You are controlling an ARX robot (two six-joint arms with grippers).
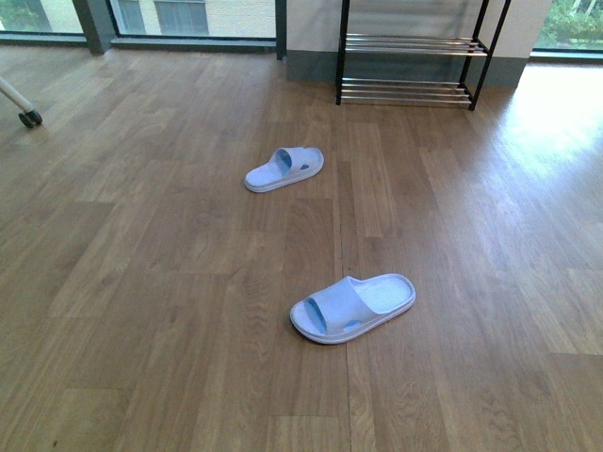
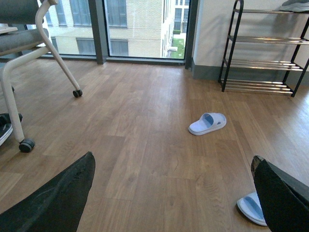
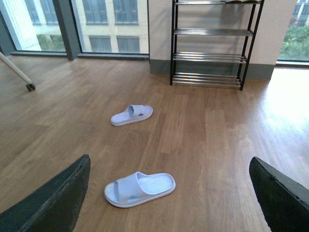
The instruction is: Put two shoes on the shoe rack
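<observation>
i'm seeing a chair castor [image 1: 30,118] sitting far out at ten o'clock on the wood floor [image 1: 141,282]. the farther shoe [image 1: 284,169], a pale blue slide, is lying at about twelve o'clock, well short of the shoe rack [image 1: 412,56]. the nearer shoe [image 1: 353,307], its match, is resting close in toward one o'clock, well apart from the first. the rack is standing by the wall at one o'clock. my left gripper [image 2: 173,159] is showing its fingers wide apart, gripping nothing, and my right gripper [image 3: 170,159] is gaping likewise.
</observation>
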